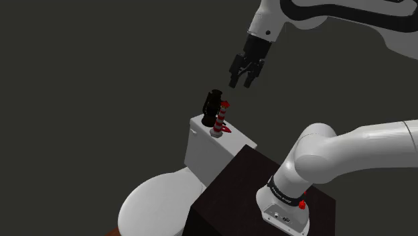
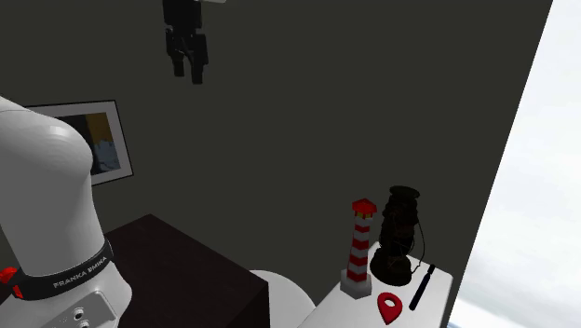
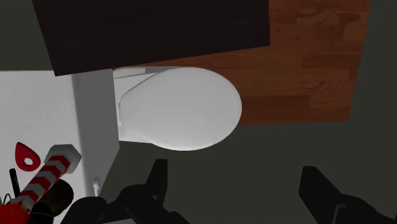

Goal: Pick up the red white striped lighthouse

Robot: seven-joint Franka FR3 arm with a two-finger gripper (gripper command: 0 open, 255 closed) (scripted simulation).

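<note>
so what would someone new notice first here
Probably the red and white striped lighthouse, standing upright on the white toilet tank right beside a black lantern. Next comes the black claw, hanging open in the air high above the tank. After that, the toilet's closed white lid in front of the tank.

Lighthouse point(image 2: 359, 246) red-white striped; lantern point(image 2: 398, 233) black; toilet point(image 3: 181, 108) white; pincer point(image 1: 245, 72) black.

lighthouse point(image 3: 46, 177) cap (wrist view) partly off-frame
</note>
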